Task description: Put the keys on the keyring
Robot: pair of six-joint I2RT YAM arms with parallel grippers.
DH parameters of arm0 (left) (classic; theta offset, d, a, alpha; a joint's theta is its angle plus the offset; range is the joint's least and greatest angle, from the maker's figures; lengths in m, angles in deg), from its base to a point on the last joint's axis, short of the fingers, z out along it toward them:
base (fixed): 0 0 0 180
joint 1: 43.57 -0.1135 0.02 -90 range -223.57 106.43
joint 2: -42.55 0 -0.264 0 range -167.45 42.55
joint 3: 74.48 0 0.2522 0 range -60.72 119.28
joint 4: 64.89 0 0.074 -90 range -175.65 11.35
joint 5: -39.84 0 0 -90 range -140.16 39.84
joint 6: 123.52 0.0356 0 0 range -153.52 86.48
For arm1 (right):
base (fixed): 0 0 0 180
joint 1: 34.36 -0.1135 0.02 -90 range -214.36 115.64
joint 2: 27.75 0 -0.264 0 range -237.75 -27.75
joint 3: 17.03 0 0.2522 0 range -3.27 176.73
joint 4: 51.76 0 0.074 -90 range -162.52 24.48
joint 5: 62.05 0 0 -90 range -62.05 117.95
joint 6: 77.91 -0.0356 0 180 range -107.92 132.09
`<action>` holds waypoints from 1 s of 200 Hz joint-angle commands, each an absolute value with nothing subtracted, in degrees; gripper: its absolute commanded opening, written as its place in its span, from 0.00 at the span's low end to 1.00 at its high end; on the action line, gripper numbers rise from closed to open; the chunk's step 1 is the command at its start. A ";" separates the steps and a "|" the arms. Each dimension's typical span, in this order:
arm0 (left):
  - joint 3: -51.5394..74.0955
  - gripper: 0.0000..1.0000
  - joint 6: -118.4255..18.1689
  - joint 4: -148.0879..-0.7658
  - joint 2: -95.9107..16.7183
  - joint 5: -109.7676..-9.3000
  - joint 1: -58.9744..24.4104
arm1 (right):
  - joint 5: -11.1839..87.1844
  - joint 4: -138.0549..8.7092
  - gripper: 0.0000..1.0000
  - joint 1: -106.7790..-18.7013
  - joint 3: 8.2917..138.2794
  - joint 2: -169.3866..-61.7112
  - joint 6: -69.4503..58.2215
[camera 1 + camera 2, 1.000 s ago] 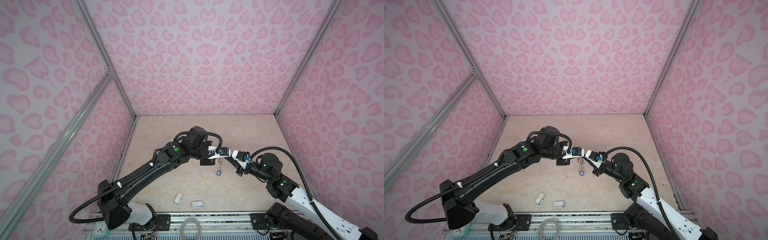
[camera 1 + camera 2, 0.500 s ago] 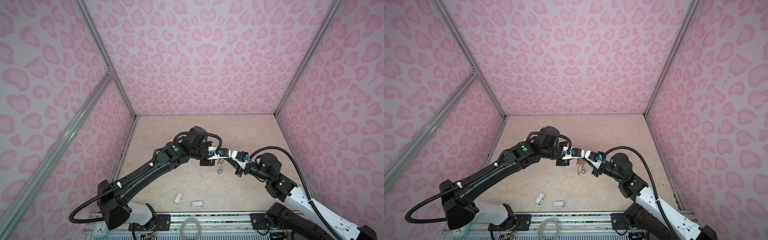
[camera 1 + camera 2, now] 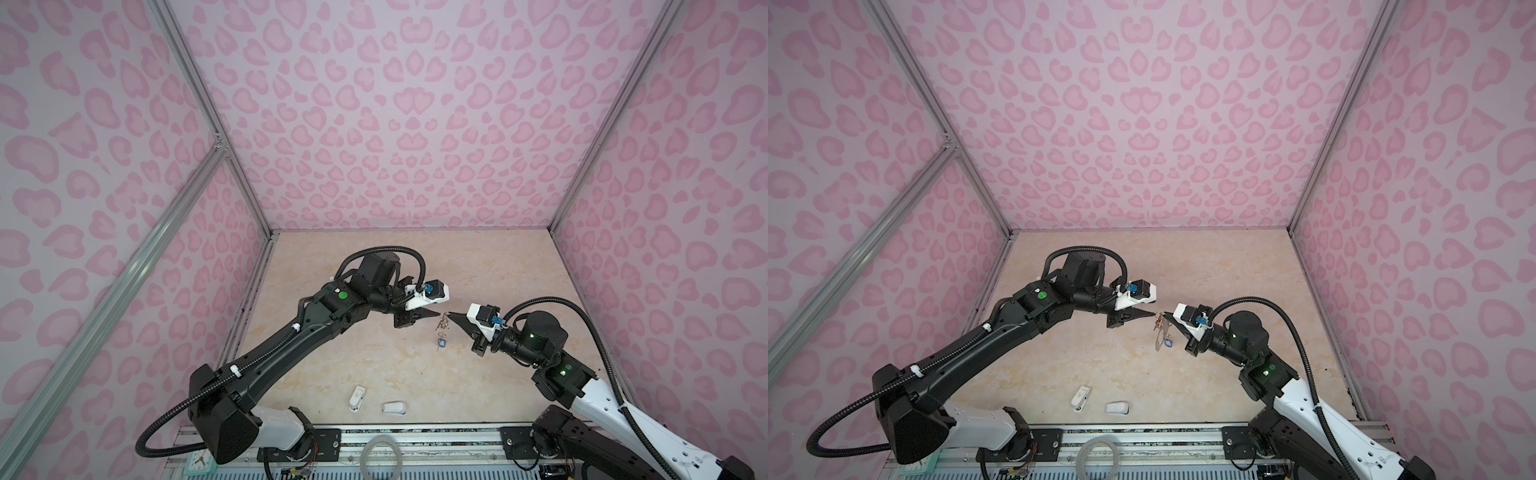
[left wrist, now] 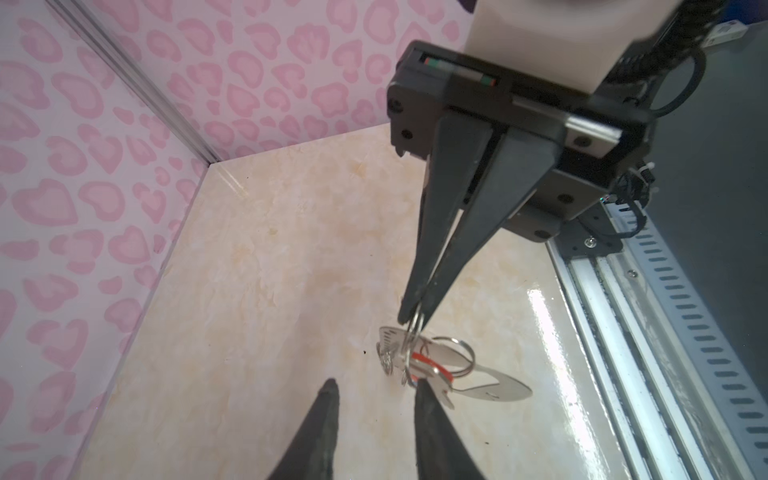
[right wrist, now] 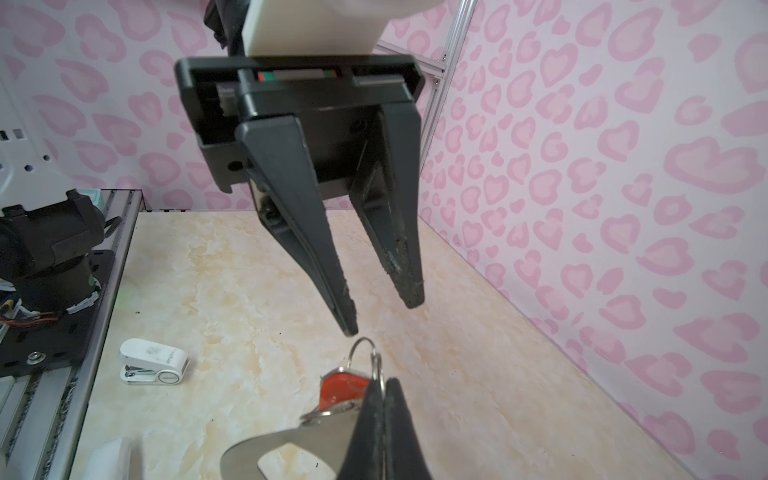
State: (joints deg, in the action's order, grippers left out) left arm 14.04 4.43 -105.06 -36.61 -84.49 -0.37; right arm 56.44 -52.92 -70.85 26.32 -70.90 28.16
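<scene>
Hanging above the bench point(image 3: 374, 374), the keyring point(image 4: 494, 386) dangles from my right claw point(image 4: 413, 318), pinched shut on one wire ring point(image 4: 417, 328), with red key point(image 5: 343, 390) and blue key point(image 3: 441, 342) hanging along. My left claw point(image 5: 382, 316) gapes empty just beside it.

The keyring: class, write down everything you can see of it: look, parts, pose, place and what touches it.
The keyring is a thin, flat grey plate, metal by its shine, with an oval cut-out and wire split rings along one edge. It hangs tilted in the air. The right gripper is shut on one split ring. The red-orange tagged key hangs at its rings, and a blue tag dangles below. The open left gripper is close; contact cannot be told.
</scene>
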 commanded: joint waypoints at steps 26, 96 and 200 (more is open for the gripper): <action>12.59 0.30 1.02 -102.89 -35.77 -89.80 -0.55 | 54.79 -49.50 0.00 -70.92 25.56 -70.29 28.04; 15.36 0.23 -2.27 -104.55 -38.97 -90.50 -0.55 | 54.75 -49.98 0.00 -71.28 25.56 -69.52 29.26; 17.96 0.03 -0.58 -108.38 -41.20 -92.72 -0.51 | 53.35 -47.34 0.00 -71.47 24.31 -67.66 32.21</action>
